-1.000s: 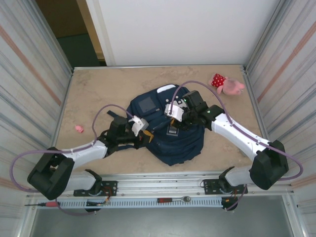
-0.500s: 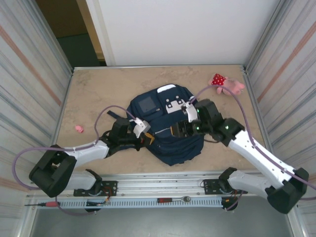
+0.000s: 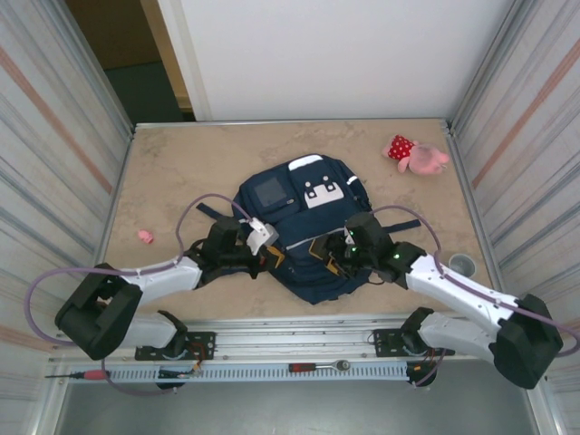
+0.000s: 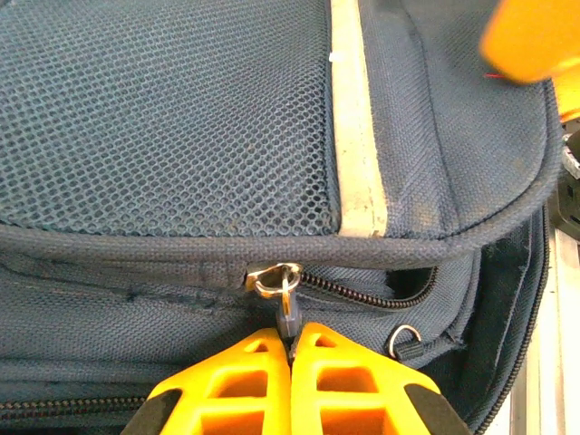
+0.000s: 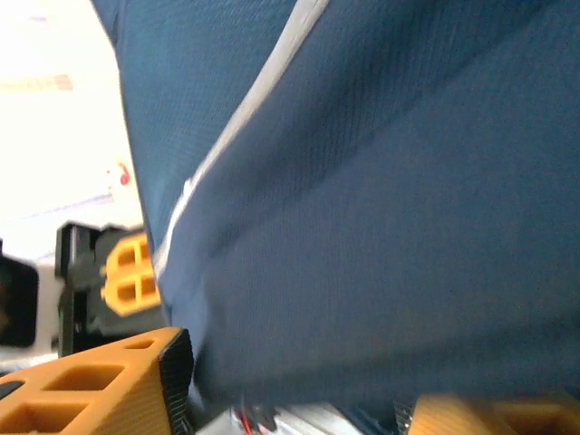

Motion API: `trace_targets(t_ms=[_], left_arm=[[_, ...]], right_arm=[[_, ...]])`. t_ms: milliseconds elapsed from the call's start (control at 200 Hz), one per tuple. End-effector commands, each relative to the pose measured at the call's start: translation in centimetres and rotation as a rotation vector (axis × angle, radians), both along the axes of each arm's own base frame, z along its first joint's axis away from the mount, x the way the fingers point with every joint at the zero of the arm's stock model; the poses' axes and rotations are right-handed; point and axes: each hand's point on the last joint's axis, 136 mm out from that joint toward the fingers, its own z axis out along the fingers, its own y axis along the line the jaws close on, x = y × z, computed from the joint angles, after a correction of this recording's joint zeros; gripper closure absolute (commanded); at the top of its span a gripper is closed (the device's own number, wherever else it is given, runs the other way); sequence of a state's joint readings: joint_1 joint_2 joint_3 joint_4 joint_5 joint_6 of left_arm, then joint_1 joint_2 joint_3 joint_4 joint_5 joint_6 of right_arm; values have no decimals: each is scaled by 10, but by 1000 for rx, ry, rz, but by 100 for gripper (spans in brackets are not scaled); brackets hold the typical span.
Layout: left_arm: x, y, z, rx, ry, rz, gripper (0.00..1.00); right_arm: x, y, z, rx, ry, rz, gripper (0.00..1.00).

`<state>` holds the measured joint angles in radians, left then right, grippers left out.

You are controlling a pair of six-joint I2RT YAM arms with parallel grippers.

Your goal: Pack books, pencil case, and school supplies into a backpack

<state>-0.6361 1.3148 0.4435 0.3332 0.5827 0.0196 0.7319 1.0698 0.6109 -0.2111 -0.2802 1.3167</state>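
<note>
We see the backpack lying mid-surface, toward the near edge. Our left fingers pinch its zipper pull, presumably to work the zip. Our right fingers flank its fabric, likely bracing; we cannot tell their grip.

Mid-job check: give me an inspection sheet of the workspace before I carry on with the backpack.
Surface: marbled tan table.
Job's things: navy backpack lying flat mid-table, white patches facing up.
Clutter: pink plush toy in the far right corner; small pink bit at left; grey cup at right.
Hands: left hand shut on the zipper pull; right hand at the backpack's near side, grip cannot be told.
Cables: left purple cable and right purple cable arch beside the arms.
Surroundings: ribbed metal walls, white back panel; ratchet and screwdriver on the near rail.
</note>
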Motion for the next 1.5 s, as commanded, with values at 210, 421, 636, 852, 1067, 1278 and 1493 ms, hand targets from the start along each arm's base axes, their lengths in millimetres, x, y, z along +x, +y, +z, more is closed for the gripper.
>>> trace_targets(t_ms=[210, 421, 636, 852, 1067, 1278, 1493], left_arm=[[-21, -19, 11, 2, -32, -142, 100], [-42, -38, 23, -22, -25, -243, 100], [-54, -66, 40, -62, -40, -305, 100], [-47, -77, 50, -64, -84, -265, 81], [-46, -40, 55, 59, -259, -220, 42], [-23, -13, 59, 208, -505, -187, 31], [2, -29, 52, 297, -603, -247, 26]], right_arm=[[46, 6, 7, 89, -53, -117, 82], [64, 14, 18, 99, -118, -117, 100], [67, 39, 20, 108, -132, -51, 100], [69, 48, 30, 109, -164, 82, 100], [50, 27, 39, 61, -171, 330, 100], [40, 29, 54, 97, -178, 492, 100], [42, 34, 60, 114, -183, 528, 100]])
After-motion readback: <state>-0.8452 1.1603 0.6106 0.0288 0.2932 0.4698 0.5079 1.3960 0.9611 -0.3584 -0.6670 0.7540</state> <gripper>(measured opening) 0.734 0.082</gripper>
